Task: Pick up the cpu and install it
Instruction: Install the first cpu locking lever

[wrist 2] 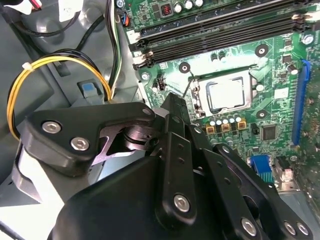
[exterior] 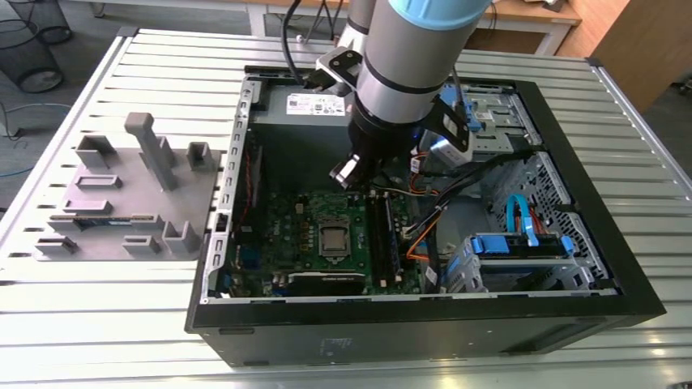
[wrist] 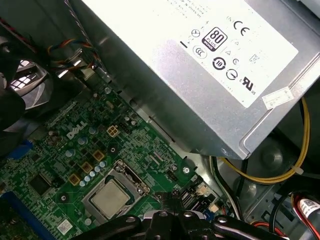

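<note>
in its socket (wrist 2: 199, 90) the cpu (wrist 2: 227, 95) sits, pincer (wrist 2: 172, 100) hovering near.

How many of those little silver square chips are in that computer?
1: the cpu sits in the socket on the green motherboard. The robot arm may hide others.

Slatted metal table (exterior: 97, 324), black wire bins (exterior: 27, 49) on grey floor (exterior: 81, 20), wooden desks (exterior: 540, 18) behind.
</note>
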